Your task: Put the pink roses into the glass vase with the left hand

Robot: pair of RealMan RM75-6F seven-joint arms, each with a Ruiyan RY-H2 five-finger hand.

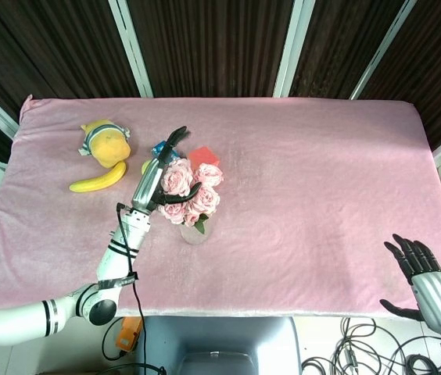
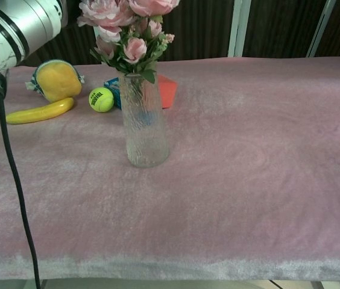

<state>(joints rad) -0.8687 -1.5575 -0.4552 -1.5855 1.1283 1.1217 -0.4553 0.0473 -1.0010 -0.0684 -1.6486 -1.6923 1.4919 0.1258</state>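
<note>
The pink roses [image 1: 193, 187] stand with their stems down inside the glass vase [image 2: 143, 123], their heads [image 2: 129, 27] rising above its rim. From the head view the vase [image 1: 195, 231] shows just below the blooms. My left hand [image 1: 162, 168] lies against the bouquet's left side, fingers stretched out straight and the thumb reaching across the flowers, no longer wrapped round them. In the chest view only its silver forearm [image 2: 22, 24] appears, top left. My right hand [image 1: 418, 266] hangs open off the table's front right edge.
Behind and left of the vase lie a banana [image 2: 39, 111], a yellow plush toy [image 2: 57, 79], a tennis ball [image 2: 102, 99], a blue box [image 2: 112, 87] and a red block [image 2: 166, 90]. A black cable [image 2: 13, 180] hangs down the left side.
</note>
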